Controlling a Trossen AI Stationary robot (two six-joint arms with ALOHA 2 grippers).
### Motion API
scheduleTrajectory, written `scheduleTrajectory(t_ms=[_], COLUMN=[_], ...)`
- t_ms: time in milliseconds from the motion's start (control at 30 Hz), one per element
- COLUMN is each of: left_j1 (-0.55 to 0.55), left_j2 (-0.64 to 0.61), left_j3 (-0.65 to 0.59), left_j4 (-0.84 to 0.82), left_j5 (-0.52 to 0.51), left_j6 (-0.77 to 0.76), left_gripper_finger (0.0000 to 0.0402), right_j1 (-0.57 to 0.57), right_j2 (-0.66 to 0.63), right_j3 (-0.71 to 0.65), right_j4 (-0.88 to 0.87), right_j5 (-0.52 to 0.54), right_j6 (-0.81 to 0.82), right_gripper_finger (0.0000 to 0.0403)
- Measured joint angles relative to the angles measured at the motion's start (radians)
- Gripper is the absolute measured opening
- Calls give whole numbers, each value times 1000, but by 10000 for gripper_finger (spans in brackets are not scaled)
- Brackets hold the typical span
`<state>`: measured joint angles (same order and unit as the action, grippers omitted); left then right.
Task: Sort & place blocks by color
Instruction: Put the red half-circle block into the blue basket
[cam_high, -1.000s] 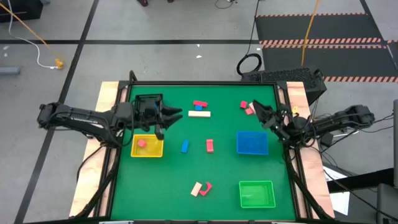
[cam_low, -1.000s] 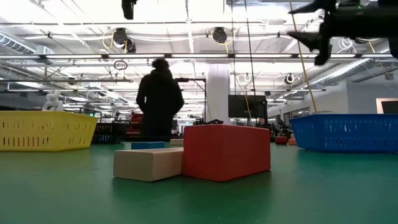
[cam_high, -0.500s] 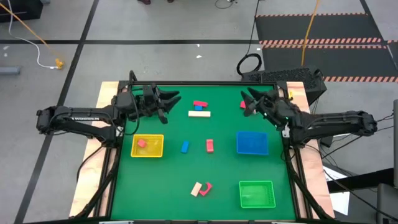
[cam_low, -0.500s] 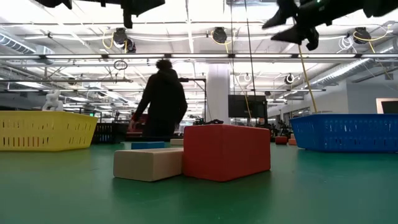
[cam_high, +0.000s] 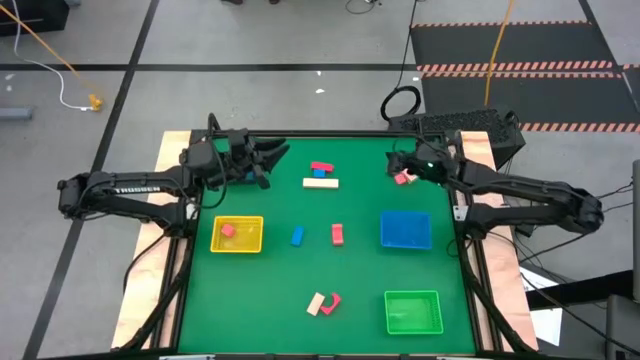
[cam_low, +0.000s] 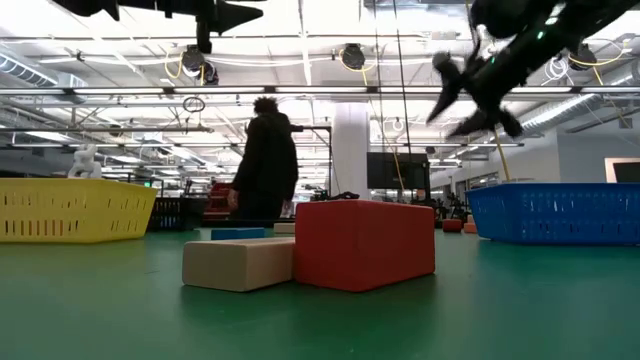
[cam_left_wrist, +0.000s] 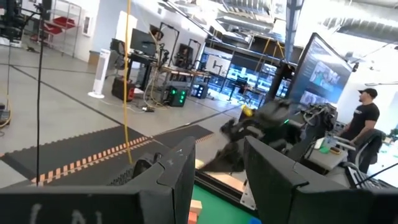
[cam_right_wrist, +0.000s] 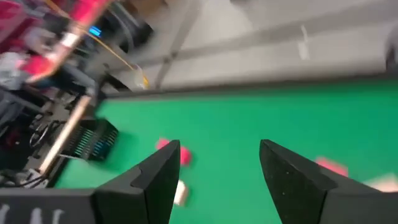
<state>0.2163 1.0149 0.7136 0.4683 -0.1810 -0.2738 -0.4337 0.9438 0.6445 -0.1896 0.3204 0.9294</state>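
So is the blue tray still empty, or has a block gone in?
Empty. In the high view the blue tray shows only its own blue floor; the nearest blocks, a red one and a pink one, lie outside it on the mat.

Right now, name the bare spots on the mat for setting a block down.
Free: between yellow tray and tan-and-red pair; between red block and blue tray. Crowded: the far edge, near the stacked blocks.
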Motion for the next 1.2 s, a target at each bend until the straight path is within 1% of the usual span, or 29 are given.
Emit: scheduleTrajectory(t_ms=[67, 167, 267, 500, 633, 833, 900, 1033, 1200], left_j1=[5, 11, 11, 11, 11, 11, 11, 11, 11], left_j2=[0, 0, 0, 0, 0, 0, 0, 0, 0], left_j3=[0, 0, 0, 0, 0, 0, 0, 0, 0], left_j4=[0, 0, 0, -3, -15, -45, -59, -63, -81], left_j5=[0, 0, 0, 0, 0, 0, 0, 0, 0], left_j6=[-11, -21, -24, -52, -52, -53, -53, -53, -53], left_gripper_finger=[136, 136, 136, 136, 136, 136, 136, 136, 136], right_j1=[-33, -62, -72, -105, -135, -167, -175, -194, -225], right_j2=[59, 148, 223, 308, 333, 342, 342, 342, 342], right_j3=[0, 0, 0, 0, 0, 0, 0, 0, 0], right_j4=[-34, -32, -9, -27, -55, -62, -62, -62, -62], right_j5=[-95, -219, -268, -260, -195, -200, -220, -218, -219], right_j6=[96, 160, 188, 185, 174, 84, 61, 46, 122], right_gripper_finger=[212, 212, 212, 212, 212, 216, 225, 254, 287])
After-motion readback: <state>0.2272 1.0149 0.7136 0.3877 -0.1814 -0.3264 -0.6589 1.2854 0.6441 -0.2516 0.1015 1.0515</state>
